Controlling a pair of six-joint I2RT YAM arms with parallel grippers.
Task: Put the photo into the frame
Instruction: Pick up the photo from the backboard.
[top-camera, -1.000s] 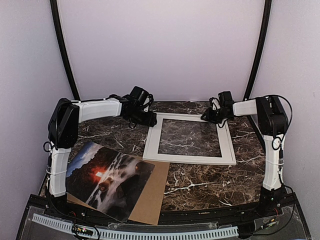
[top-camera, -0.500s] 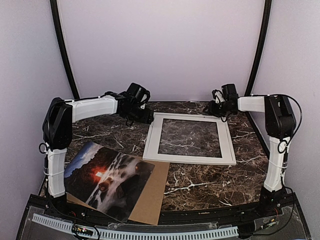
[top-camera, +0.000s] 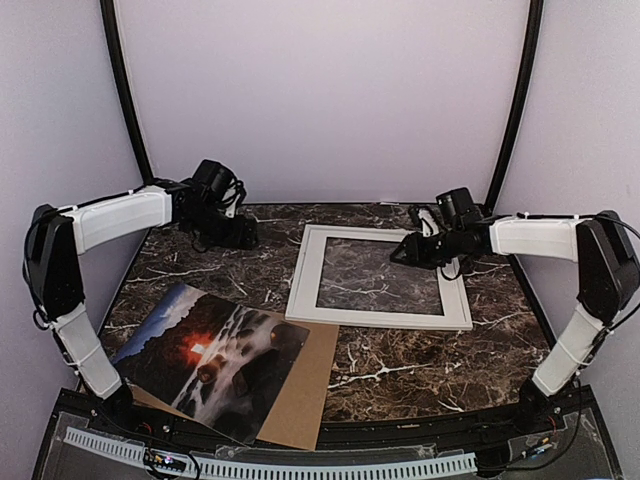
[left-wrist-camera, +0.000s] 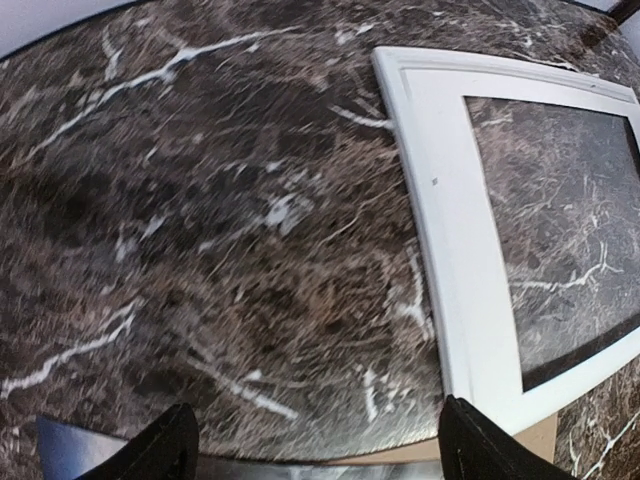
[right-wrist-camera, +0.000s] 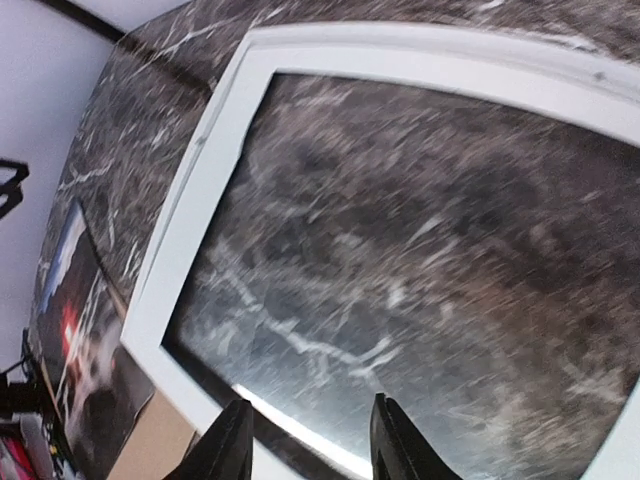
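Photo (top-camera: 215, 362) glossy, dark w/ orange glow, on cardboard (top-camera: 305, 392); L pincer (left-wrist-camera: 320, 445) wide, R pincer (right-wrist-camera: 310, 440) narrower, empty.

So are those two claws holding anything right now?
Left claw: wide open, holding nothing.
Right claw: open, holding nothing.

The top external view looks down from high behind the near edge of the table (top-camera: 400, 370), facing the back wall, far enough off to take in the whole frame (top-camera: 303, 275) and the photo (top-camera: 215, 360). The left wrist view looks steeply down, close over bare table (left-wrist-camera: 200, 200), with the frame's left rail (left-wrist-camera: 450, 230) at its right. The right wrist view sits low over the frame's (right-wrist-camera: 190, 210) centre, facing the near left, where the photo (right-wrist-camera: 70, 330) shows. All three views share the frame.
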